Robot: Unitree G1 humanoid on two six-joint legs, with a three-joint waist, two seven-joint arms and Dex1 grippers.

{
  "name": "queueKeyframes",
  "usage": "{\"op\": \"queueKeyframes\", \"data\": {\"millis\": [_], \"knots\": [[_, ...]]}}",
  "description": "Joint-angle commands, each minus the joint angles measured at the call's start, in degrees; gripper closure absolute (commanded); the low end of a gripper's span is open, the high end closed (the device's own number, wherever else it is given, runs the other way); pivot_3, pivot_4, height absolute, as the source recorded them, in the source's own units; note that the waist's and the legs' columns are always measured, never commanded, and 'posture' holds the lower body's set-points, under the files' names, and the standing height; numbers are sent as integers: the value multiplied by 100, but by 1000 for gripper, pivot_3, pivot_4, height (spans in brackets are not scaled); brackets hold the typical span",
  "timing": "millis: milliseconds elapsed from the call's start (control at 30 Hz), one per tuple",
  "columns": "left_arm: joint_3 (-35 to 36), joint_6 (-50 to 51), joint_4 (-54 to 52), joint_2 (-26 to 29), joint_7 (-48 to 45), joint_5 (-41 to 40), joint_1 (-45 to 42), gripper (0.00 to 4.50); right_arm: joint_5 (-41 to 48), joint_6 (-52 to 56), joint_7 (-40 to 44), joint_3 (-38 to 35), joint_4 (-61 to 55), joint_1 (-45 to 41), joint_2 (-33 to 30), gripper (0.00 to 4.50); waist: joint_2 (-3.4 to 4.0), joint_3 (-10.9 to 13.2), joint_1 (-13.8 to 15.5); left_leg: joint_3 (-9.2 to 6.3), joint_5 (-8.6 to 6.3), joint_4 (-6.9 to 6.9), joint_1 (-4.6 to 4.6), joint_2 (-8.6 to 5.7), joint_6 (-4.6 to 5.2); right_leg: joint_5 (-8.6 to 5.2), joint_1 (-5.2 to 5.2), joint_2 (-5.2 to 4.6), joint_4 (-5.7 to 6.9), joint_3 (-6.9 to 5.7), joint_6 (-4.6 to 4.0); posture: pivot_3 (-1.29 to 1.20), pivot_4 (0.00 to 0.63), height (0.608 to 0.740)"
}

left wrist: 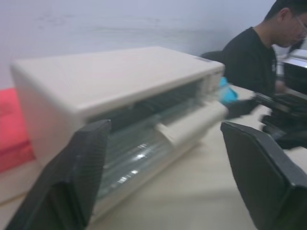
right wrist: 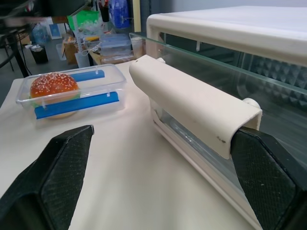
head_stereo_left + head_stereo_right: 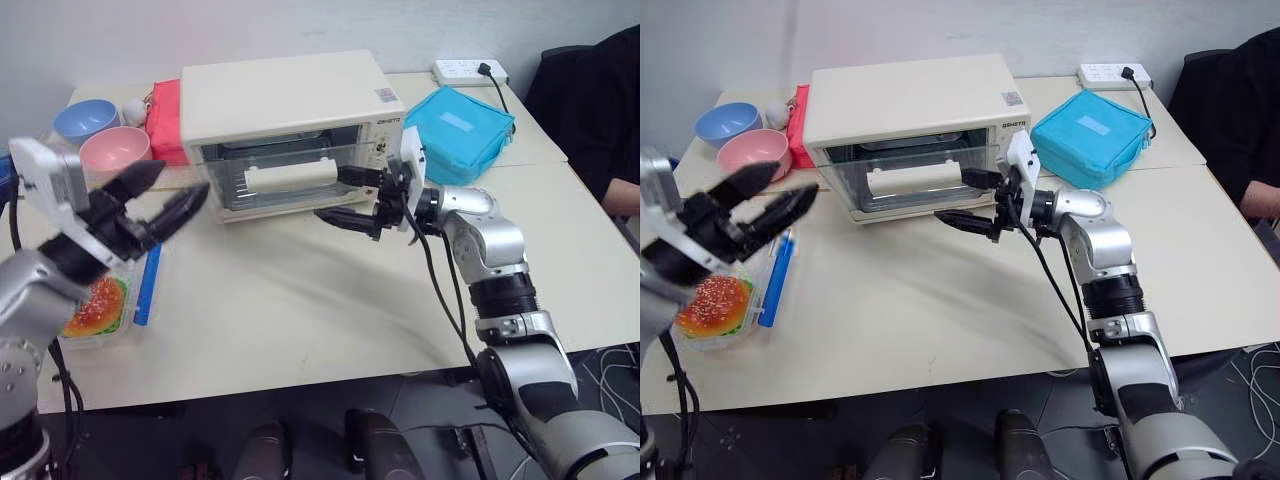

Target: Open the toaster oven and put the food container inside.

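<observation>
Right hand spread apart at toaster oven handle, left hand apart above food container, door seemingly ajar

right gripper: fingers spread wide, one at the end of the handle | toaster oven: glass door ajar at top | food container: on table, burger inside, blue clips

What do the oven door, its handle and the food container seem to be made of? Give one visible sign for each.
Oven door: glass, since the rack shows through it.
Handle: probably cream plastic or painted metal; smooth, opaque, slightly scuffed.
Food container: clear thin plastic, since the burger shows through it, with opaque blue clips.
</observation>
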Motion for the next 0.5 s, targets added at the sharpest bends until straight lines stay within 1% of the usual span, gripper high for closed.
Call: {"op": "queueKeyframes", "data": {"millis": [33,167,300,333,500], "knots": [[-394,-180,379,122,-61,518,-477,1858,232,16,-29,-13,-561,-33,79,0,0,0,-3,0,0,1,0,0,0,0,0,1,2,-1,0,0,150,740],[-904,-355,856,221,-457,1055,-985,3132,271,75,-120,-45,-731,47,82,0,0,0,-11,5,0,-2,-3,1,0,0,-5,4,0,-2,0,0,150,740],[-1192,-477,1170,280,-854,1425,-1226,4376,317,114,-194,-58,-858,135,65,0,0,0,-20,7,-1,-3,-11,2,0,0,-15,4,-3,-1,0,0,150,740],[-1236,-502,1237,279,-932,1496,-1270,4466,326,117,-204,-54,-901,172,59,0,0,0,-21,11,-2,-4,-13,1,1,0,-17,3,-4,-1,1,0,150,740],[-1433,-581,1449,241,-1252,1805,-1423,4466,366,161,-271,-51,-1077,305,51,0,0,0,-18,13,-3,-2,-24,1,4,0,-27,2,-6,-1,1,0,150,740]]}}
